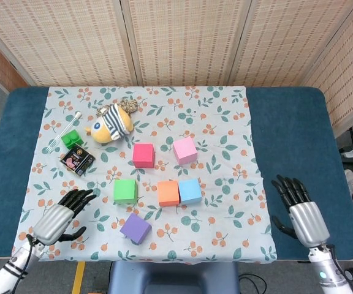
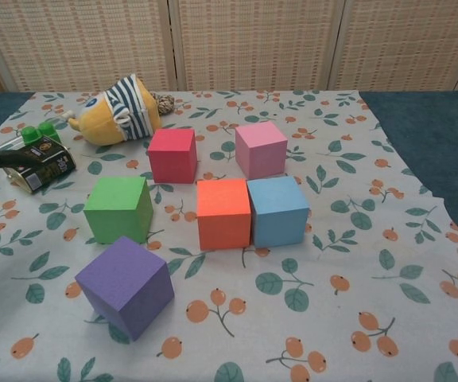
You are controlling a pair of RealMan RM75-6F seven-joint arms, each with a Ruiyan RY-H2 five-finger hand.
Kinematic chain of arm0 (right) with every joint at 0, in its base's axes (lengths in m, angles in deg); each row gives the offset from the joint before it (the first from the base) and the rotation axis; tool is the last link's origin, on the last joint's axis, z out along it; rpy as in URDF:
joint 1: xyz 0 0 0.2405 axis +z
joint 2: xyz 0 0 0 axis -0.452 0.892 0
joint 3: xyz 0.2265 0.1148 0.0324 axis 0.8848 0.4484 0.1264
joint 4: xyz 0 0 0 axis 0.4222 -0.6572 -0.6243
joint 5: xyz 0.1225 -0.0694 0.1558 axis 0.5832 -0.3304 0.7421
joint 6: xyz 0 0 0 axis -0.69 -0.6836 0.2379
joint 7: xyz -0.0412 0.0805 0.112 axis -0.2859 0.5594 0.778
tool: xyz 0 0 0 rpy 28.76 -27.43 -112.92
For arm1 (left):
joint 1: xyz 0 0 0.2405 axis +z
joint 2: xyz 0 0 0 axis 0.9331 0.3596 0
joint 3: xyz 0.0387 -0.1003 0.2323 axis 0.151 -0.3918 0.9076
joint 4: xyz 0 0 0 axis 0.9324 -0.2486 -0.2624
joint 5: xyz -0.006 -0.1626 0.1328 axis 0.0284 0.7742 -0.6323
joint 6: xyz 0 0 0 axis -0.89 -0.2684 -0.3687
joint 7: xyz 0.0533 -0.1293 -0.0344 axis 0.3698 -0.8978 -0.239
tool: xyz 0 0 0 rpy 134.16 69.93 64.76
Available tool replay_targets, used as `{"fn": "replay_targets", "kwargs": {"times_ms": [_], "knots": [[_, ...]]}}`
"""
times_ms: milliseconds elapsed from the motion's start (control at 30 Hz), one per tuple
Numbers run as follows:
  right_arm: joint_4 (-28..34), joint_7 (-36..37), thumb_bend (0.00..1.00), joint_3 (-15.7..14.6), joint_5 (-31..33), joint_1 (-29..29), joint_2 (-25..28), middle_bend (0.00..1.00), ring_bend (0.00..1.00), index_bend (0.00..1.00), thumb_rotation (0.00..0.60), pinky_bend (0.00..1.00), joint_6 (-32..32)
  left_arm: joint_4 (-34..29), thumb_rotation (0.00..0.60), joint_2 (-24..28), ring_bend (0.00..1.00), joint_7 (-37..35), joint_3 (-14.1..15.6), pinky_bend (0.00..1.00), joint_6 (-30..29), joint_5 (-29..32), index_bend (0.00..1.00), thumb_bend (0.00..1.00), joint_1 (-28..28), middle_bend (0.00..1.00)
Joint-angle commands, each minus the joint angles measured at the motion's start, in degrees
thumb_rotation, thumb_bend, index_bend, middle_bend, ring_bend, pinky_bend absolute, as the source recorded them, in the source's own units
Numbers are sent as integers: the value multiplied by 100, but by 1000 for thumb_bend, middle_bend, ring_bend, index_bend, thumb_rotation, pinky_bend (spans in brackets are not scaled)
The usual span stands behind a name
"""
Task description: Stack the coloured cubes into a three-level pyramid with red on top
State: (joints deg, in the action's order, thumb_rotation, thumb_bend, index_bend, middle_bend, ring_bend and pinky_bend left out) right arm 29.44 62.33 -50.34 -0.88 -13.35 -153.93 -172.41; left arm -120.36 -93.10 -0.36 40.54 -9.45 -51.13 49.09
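While both the left hand (image 1: 59,217) and right hand (image 1: 303,214) hang spread and empty, a plush toy (image 1: 110,122) lies behind the red cube (image 1: 143,155).

woven reed screen panels (image 1: 182,40) behind a blue-topped table (image 1: 290,131) under a floral cloth (image 1: 225,122)

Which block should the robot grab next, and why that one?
Probably the green cube. The orange cube and blue cube already sit side by side, so the bottom row seems to need a third. The open left hand is close to green; the right hand is out by the table edge.
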Motion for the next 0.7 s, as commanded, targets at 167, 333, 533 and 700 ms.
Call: {"fn": "replay_targets", "kwargs": {"times_ms": [167,333,533,700], "knots": [[-17,189,234,27,-277,-200,219,0,0,0,600,30,79,-294,600,-269,0,734,-500,83,792,877,0,371,-568,27],[7,123,234,156,-306,-275,205,0,0,0,600,30,201,-417,600,-362,0,1040,-637,84,1142,1358,0,370,-791,9],[8,-15,234,241,-380,-328,156,0,0,0,600,30,402,-415,600,-612,0,1458,-696,84,1512,1774,0,374,-1071,0],[29,-40,234,330,-379,-359,169,0,0,0,600,30,546,-292,600,-856,0,1863,-826,88,1676,2279,0,372,-1273,0]]}}
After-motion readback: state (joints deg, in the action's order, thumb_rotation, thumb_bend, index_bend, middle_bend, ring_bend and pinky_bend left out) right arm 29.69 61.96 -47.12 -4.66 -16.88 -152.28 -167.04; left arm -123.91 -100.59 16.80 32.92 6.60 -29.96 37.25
